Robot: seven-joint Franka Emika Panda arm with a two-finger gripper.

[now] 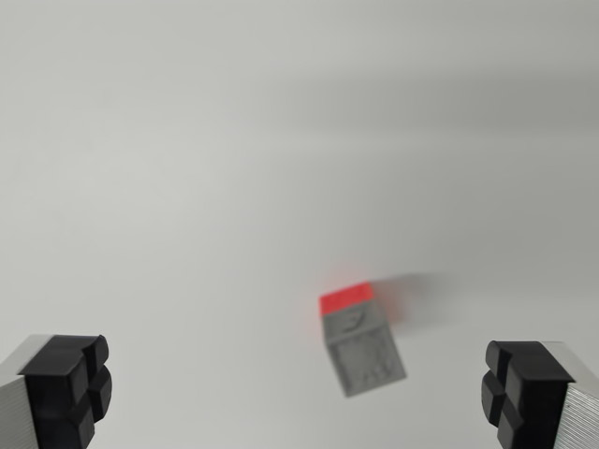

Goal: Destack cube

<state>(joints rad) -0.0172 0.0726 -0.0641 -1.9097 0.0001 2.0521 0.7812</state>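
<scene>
Pale grey table (234, 140) fills your wrist view, plain and softly blurred. On it, below the middle and toward the wrist view's right, you see a grey cube (365, 355) tilted askew, with a red cube (346, 299) showing at its far edge, touching it. Your gripper (298, 391) has its jaws spread wide, released, holding nothing; the stack lies between them, nearer the right pad (519, 388).

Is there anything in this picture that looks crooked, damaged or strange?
Nothing looks damaged or spilled. The grey cube stands on a red cube, turned at an angle to the open gripper, so its sides do not line up with the fingers. The picture is blurred, so fine detail is unclear.
</scene>
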